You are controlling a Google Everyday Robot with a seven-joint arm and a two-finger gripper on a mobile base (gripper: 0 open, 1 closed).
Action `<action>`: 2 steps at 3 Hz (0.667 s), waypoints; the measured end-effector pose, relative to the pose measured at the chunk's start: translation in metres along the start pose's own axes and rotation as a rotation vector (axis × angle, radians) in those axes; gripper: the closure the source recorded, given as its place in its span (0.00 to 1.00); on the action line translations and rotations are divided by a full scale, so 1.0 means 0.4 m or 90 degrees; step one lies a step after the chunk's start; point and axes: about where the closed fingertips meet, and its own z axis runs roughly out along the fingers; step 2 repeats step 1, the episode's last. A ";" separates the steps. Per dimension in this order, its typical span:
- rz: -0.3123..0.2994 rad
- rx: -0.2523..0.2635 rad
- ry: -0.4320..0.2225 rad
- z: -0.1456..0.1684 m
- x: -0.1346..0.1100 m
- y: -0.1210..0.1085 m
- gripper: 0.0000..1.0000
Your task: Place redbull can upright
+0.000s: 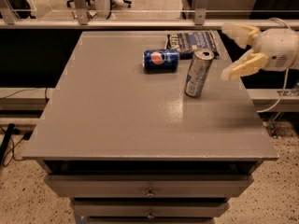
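While the redbull can (198,73) stood on the table (117,120), upright on its base, the gripper (225,52) hung just beside it on the view's right, fingers spread apart, not touching it. Pepsi can (160,59) lay sideways nearby; snack bag (191,40) sat behind.

We see a grey flat-topped metal table (121,115) carrying a short dark blue Pepsi can (160,60) on its side, a slim silver-and-blue redbull can (198,73) standing on end, and a flat dark blue snack bag (191,41) at the far edge. The cream two-finger gripper (225,52) hangs spread, right of the redbull can and apart from it.
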 end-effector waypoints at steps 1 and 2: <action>-0.045 0.065 0.061 -0.104 -0.125 0.015 0.00; -0.045 0.065 0.061 -0.104 -0.125 0.015 0.00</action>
